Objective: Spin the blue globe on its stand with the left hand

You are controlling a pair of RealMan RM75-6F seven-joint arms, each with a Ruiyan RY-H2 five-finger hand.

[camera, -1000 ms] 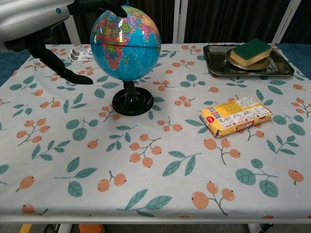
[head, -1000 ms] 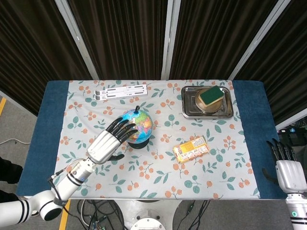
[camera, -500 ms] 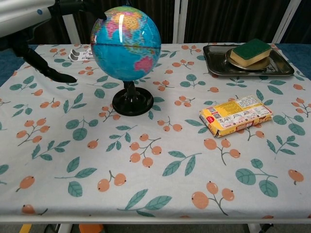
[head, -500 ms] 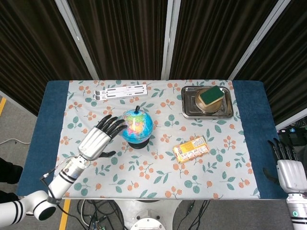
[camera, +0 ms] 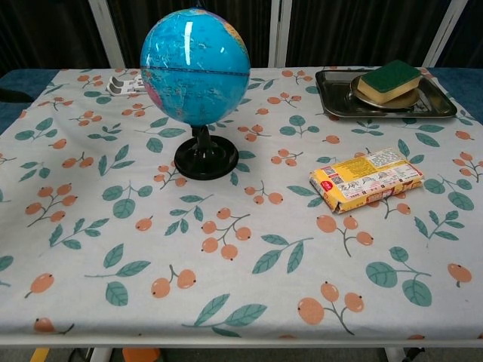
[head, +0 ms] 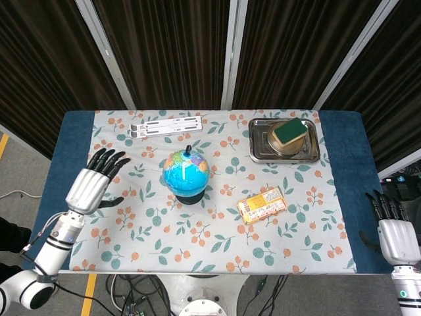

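Note:
The blue globe (head: 187, 174) stands upright on its black stand (camera: 206, 160) near the middle of the floral tablecloth, showing mostly ocean in the chest view (camera: 195, 66). My left hand (head: 91, 185) hovers over the cloth's left side, well apart from the globe, fingers spread and empty. My right hand (head: 393, 232) rests off the table's right front corner, fingers apart and holding nothing. Only a fingertip of my left hand shows in the chest view.
A metal tray (head: 257, 149) holding a bowl with a green-topped sponge (head: 290, 131) sits at the back right. A yellow snack packet (head: 262, 204) lies right of the globe. A white folded stand (head: 166, 126) lies at the back left.
My left hand has left the globe and swung far to the left. The globe has turned: landmasses gave way to blue ocean on the face toward the chest camera.

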